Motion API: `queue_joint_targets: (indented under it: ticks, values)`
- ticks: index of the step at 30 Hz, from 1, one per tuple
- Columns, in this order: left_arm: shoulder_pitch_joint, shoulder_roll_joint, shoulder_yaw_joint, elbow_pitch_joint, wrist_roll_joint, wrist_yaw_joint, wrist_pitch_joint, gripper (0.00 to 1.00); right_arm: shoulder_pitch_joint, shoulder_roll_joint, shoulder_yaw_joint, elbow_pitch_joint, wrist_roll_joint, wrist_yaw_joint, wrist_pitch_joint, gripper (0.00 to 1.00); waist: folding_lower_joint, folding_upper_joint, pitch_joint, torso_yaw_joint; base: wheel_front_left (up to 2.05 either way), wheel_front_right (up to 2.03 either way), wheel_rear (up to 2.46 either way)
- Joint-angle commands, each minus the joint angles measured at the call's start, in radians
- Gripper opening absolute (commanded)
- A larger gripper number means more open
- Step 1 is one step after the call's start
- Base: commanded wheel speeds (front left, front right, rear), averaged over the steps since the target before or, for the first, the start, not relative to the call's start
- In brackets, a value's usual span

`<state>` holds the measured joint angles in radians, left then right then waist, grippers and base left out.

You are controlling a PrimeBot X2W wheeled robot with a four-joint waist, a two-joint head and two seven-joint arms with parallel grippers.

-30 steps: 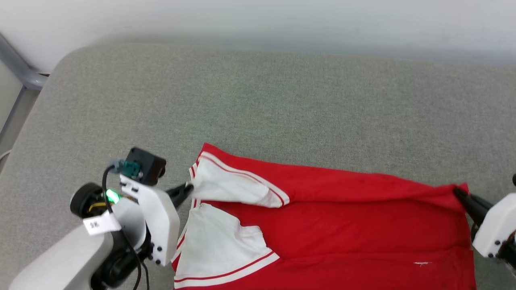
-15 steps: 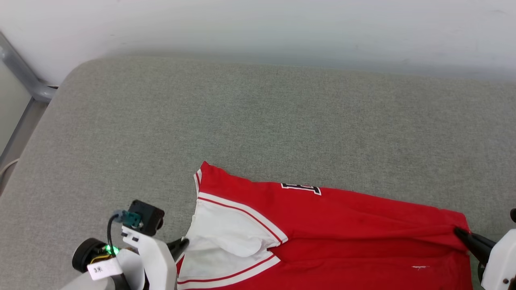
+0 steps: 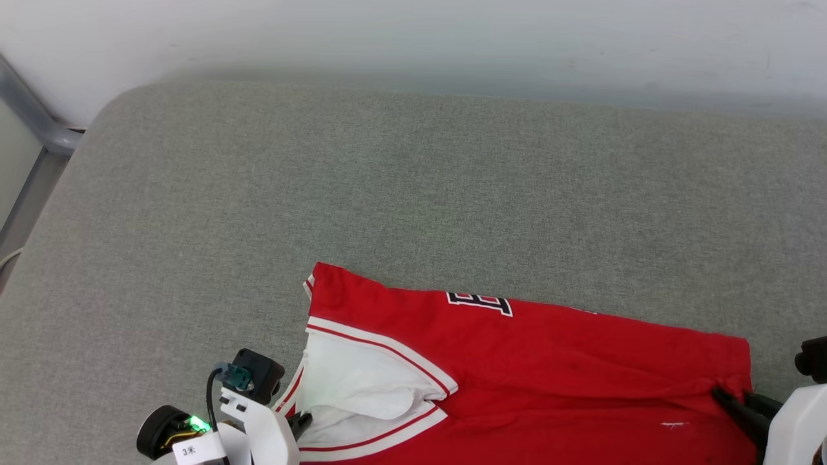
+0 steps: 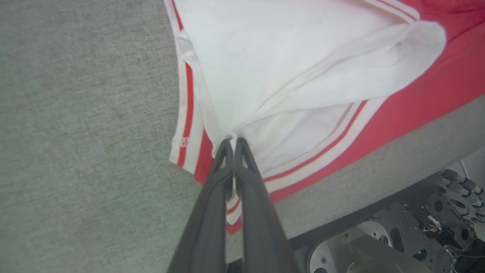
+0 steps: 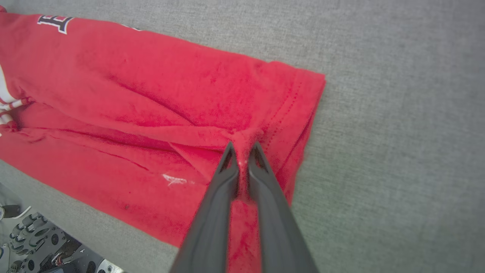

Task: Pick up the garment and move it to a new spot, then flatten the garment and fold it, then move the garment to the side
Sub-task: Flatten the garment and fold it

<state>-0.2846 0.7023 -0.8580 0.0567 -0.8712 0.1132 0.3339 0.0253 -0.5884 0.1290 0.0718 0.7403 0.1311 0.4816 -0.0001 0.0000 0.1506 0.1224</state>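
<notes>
The garment [image 3: 549, 361] lies folded lengthwise near the front edge of the grey cushion, red with a white sleeve [image 3: 362, 381] at its left end and block lettering [image 3: 478, 301] along its far fold. My left gripper [image 3: 302, 423] is shut on the white sleeve fabric [image 4: 303, 57], its tips [image 4: 232, 139] pinching a gathered fold. At the right end, my right gripper [image 3: 722, 395] holds the red hem [image 5: 151, 94]; a bunched ridge of cloth sits between its slightly parted tips [image 5: 242, 149]. The garment's near edge lies just short of the cushion's front.
The grey padded surface [image 3: 413, 181] stretches far beyond the garment to a white wall [image 3: 413, 39]. A metal frame [image 3: 32, 110] runs along the left side. The cushion's front edge [image 4: 379, 159] is close, with the robot's base [image 4: 416, 227] below it.
Both grippers drew back toward the near edge with the cloth. One white sleeve is now covered and the lettering has come into sight. The camera also shifted.
</notes>
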Motion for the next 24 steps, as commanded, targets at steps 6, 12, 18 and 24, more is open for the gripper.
queue_joint_targets:
  ticks: [6, 12, 18, 24]
  values:
    - [0.007, -0.027, -0.004, 0.037, 0.006, 0.001, -0.033, 1.00, 0.024, -0.017, 0.020, 0.019, 0.024, -0.001, -0.009, 1.00, 0.0001, 0.0000, -0.040, -0.008, 0.00, 0.00, 0.00]
    - [0.029, -0.050, 0.041, 0.030, -0.005, 0.040, -0.120, 1.00, 0.054, -0.021, -0.019, -0.007, 0.070, -0.001, 0.011, 1.00, 0.0001, 0.0000, -0.107, -0.010, 0.00, 0.00, 0.00]
    - [0.017, -0.091, 0.109, 0.012, 0.035, 0.094, -0.294, 1.00, 0.065, 0.037, -0.117, -0.030, 0.081, -0.001, 0.058, 1.00, 0.0001, 0.0000, -0.111, -0.009, 0.00, 0.00, 0.00]
    - [0.016, -0.115, 0.152, 0.031, 0.111, 0.135, -0.487, 1.00, 0.064, 0.126, -0.200, -0.019, 0.049, -0.001, 0.120, 1.00, 0.0001, 0.0000, -0.097, -0.009, 0.00, 0.00, 0.00]
